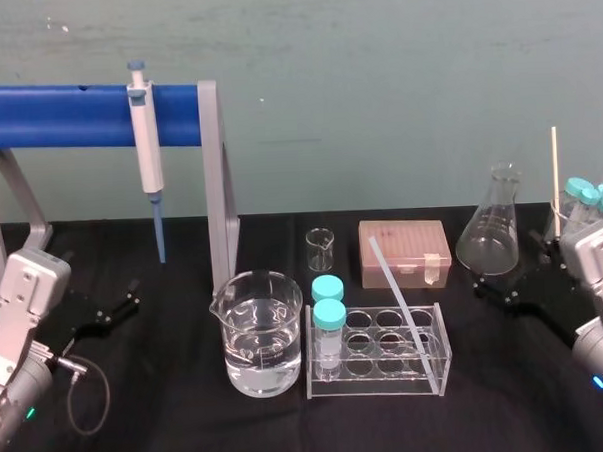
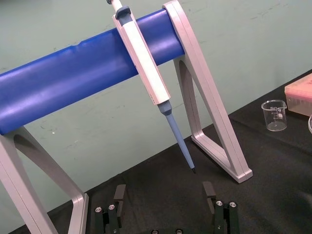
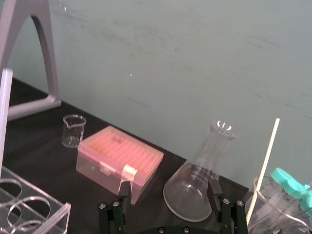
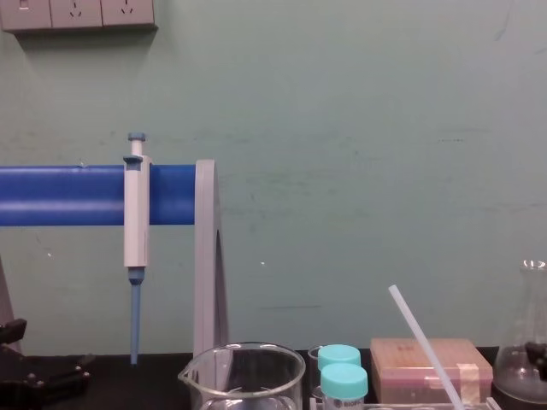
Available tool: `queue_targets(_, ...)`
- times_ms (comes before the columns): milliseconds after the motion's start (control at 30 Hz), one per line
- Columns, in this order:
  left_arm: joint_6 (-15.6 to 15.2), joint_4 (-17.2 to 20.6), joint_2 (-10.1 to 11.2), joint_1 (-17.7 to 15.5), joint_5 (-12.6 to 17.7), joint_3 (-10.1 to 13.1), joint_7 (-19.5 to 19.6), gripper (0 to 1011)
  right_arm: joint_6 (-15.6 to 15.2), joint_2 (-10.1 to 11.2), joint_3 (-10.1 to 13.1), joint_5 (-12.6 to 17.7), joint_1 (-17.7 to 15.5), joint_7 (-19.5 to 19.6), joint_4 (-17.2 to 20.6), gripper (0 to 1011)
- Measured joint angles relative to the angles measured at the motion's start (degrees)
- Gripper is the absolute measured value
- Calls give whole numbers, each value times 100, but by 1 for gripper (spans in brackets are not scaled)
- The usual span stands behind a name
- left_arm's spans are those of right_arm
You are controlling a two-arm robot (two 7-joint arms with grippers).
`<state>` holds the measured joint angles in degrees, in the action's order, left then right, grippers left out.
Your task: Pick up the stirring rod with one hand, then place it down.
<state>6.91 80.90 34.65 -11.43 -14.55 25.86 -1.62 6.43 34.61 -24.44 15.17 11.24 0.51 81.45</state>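
Left end effector (image 1: 107, 312) sits low at 9 o'clock on the table (image 1: 170, 422), fingers (image 2: 120, 194) spread w/ nothing between them, facing the pipette (image 1: 146, 143) that hangs on the blue stand (image 1: 67, 116); arm folded back, looks idle. Near 6 o'clock: water beaker (image 1: 261, 333), then the clear tube rack (image 1: 368, 383) w/ the stirring rod (image 1: 398, 294) leaning in it, foot near the front-right corner, top tipped to 11 o'clock over the pink tip box (image 1: 415, 246). Rod prob. light, stiff, smooth, maybe brittle: pinch mid-shaft above the rack, gentle squeeze, lift along its lean so it doesn't lever the rack. Flask (image 1: 492, 228) at 2 o'clock. Right end effector (image 1: 504, 289) at 3 o'clock, fingers (image 3: 213, 190) wide apart & empty, wrist low, pointing at the flask; closer to the rod, so likely the one to reach.
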Motion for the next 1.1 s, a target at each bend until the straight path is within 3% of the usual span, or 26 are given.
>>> queue_targets(133,0,0,0,0,0,0,0,1000,-146,44,223,352,-72,-268,234,1000)
queue_targets(233,0,0,0,0,0,0,0,1000,-399,131,439,846,-172,-675,548,1000)
queue_targets(367,0,0,0,0,0,0,0,1000,-927,278,715,1589,-301,-1304,988,1000)
queue_targets(567,0,0,0,0,0,0,0,1000,-1608,405,868,2266,-325,-2074,1323,1000)
queue_targets(700,0,0,0,0,0,0,0,1000,-1861,451,807,2424,-244,-2354,1367,1000)
queue_targets(833,0,0,0,0,0,0,0,1000,-2067,512,582,2452,-55,-2629,1334,1000)
queue_targets(867,0,0,0,0,0,0,0,1000,-2135,530,407,2411,89,-2765,1274,1000)
queue_targets(1100,0,0,0,0,0,0,0,1000,-2239,516,-39,2120,478,-2972,1065,1000)
